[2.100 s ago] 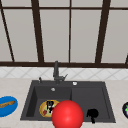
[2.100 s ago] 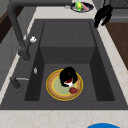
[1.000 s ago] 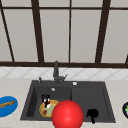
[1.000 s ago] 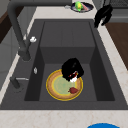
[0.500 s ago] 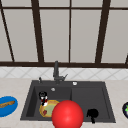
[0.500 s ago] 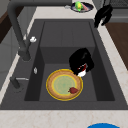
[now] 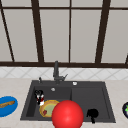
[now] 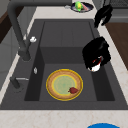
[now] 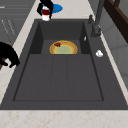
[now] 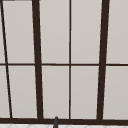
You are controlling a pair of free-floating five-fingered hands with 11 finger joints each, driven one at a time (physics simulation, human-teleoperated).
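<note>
We see our left hand up in the air above the sink basin, fingers curled tight around a small red and white thing. Just below lies a yellow plate with a red bit on it. Our right hand hangs by the sink's front edge, fingers bent and holding nothing.

The sink looks like matt dark stone or composite, smooth, and the tap is a matching matt dark metal. The counter is pale, faintly mottled stone. The plate in the left basin looks glazed, with a yellow rim. The red ball is smooth and evenly coloured. The window frame looks like dark wood.
</note>
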